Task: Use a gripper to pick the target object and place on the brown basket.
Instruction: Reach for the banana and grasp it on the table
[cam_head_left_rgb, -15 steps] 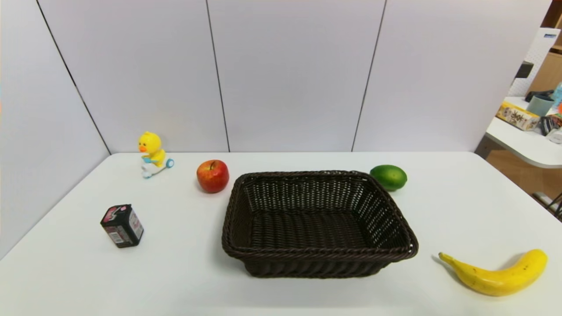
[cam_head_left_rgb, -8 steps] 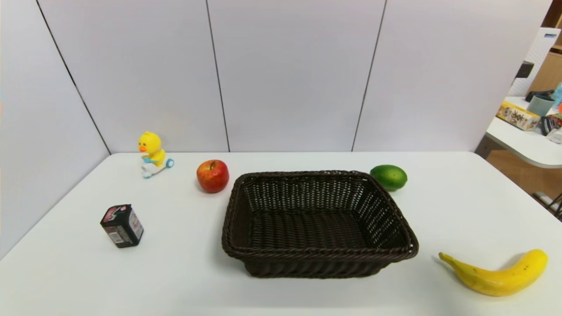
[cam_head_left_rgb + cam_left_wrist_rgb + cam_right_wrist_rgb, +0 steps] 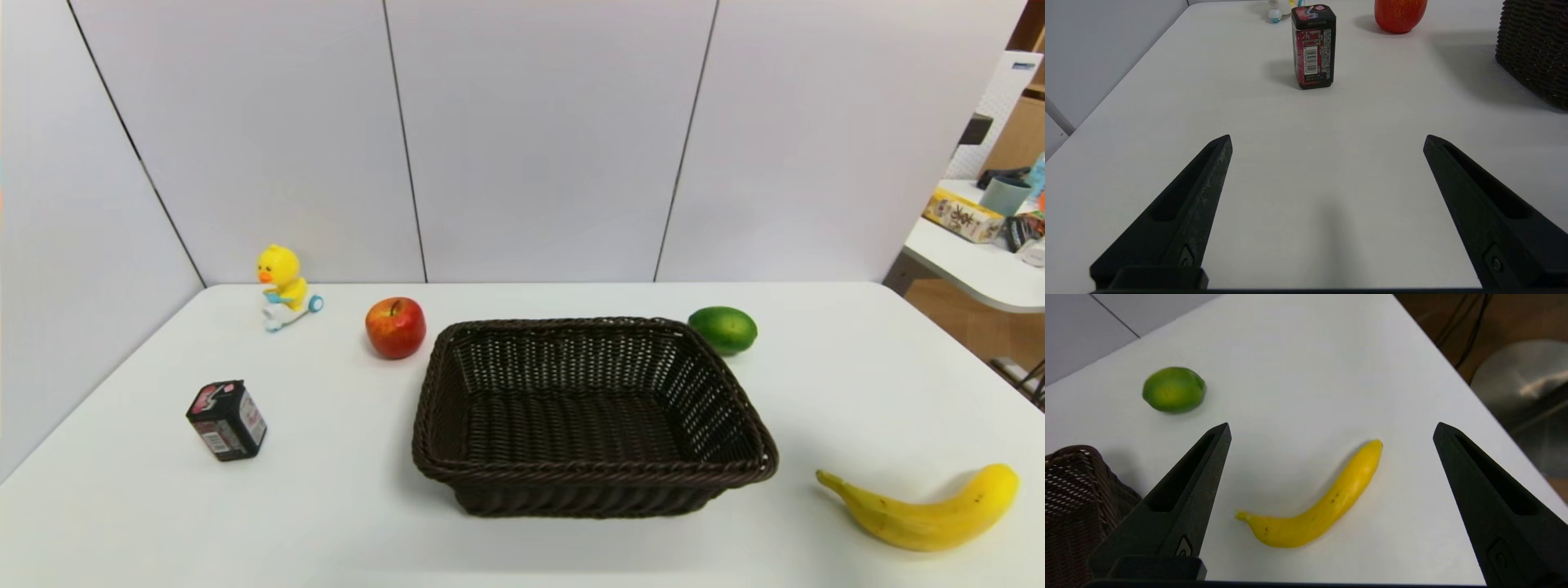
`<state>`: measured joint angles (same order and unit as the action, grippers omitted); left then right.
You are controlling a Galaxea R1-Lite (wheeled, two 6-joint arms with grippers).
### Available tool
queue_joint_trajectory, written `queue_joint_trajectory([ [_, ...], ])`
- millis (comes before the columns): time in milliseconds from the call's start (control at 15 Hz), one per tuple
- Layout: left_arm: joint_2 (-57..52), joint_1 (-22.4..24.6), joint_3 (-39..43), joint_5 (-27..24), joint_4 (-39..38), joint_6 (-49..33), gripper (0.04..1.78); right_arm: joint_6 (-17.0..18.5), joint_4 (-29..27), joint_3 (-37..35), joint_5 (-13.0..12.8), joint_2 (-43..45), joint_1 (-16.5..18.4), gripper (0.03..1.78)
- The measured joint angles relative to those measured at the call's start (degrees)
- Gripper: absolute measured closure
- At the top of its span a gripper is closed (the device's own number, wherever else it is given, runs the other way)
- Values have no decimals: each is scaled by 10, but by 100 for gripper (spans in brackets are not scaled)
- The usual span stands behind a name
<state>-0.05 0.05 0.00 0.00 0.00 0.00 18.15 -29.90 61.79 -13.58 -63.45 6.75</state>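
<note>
The yellow banana [image 3: 922,510] lies on the white table at the front right, right of the brown wicker basket [image 3: 759,445], stem tip toward the basket. The basket stands empty at the table's middle. Neither gripper shows in the head view. In the right wrist view my right gripper [image 3: 1331,430] is open and empty, above the banana [image 3: 1316,508], which shows between its two fingers, apart from them; a basket corner [image 3: 1073,486] shows there too. In the left wrist view my left gripper [image 3: 1327,139] is open and empty over bare table at the front left.
A green lime [image 3: 722,329] lies behind the basket's right corner. A red apple [image 3: 395,327] and a yellow duck toy [image 3: 283,287] stand at the back left. A small dark box [image 3: 226,420] stands at the left. The table's right edge [image 3: 1470,390] runs close beside the banana.
</note>
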Motion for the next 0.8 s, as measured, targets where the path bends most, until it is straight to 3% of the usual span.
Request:
queue_joint_trajectory([
  [400,0,0,0,0,0,0,13,149,-163,69,-1,-81,-46,10],
  [800,0,0,0,0,0,0,13,268,-193,79,-7,-165,-86,10],
])
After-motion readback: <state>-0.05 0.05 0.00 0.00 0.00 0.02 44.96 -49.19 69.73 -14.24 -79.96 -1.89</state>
